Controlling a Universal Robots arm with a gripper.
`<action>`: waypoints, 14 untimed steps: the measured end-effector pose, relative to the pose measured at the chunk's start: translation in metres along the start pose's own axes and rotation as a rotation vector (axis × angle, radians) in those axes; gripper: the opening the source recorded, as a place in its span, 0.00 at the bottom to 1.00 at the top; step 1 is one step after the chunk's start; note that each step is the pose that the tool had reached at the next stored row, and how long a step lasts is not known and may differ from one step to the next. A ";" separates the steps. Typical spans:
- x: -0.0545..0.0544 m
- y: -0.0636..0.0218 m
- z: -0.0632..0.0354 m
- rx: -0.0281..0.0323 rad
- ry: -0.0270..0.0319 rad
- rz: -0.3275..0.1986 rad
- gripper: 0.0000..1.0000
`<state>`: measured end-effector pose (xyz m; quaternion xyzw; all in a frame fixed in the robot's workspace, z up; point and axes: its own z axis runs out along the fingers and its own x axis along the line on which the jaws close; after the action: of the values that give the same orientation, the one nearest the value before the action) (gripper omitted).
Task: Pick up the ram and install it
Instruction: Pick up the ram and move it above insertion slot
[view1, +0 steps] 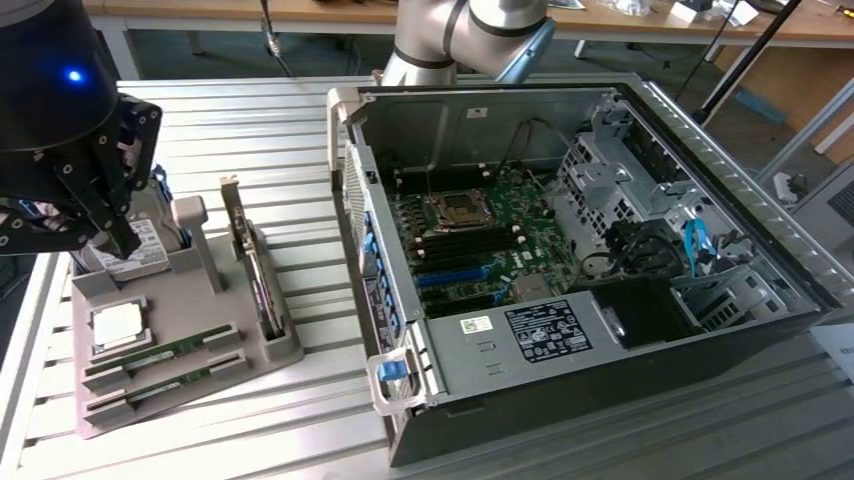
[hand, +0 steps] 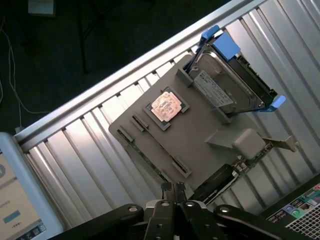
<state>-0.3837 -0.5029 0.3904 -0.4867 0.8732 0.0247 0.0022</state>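
Observation:
Two ram sticks lie in the slots of a grey holder tray (view1: 200, 300): one ram stick (view1: 160, 352) and a second (view1: 167, 385) nearer the tray's front edge. In the wrist view a ram stick (hand: 146, 156) shows as a thin green edge along the tray (hand: 200, 135). My gripper (view1: 123, 240) hangs above the tray's far end, over the hard drive, well apart from the ram. Its fingertips (hand: 172, 189) are pressed together with nothing between them.
A silver processor chip (view1: 118, 325) sits on the tray beside the ram. An upright card with a metal bracket (view1: 247, 255) and a blue-railed hard drive (hand: 225, 85) also stand in the tray. The open computer case (view1: 561, 250), motherboard exposed, lies at the exterior view's right.

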 end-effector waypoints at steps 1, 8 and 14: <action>0.000 0.0000 0.0000 -0.0003 0.0004 -0.011 0.11; 0.000 -0.0002 0.0000 -0.0028 0.0041 -0.102 0.11; 0.000 -0.0003 0.0001 -0.0049 0.0071 -0.176 0.11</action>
<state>-0.3837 -0.5035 0.3903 -0.5616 0.8270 0.0248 0.0001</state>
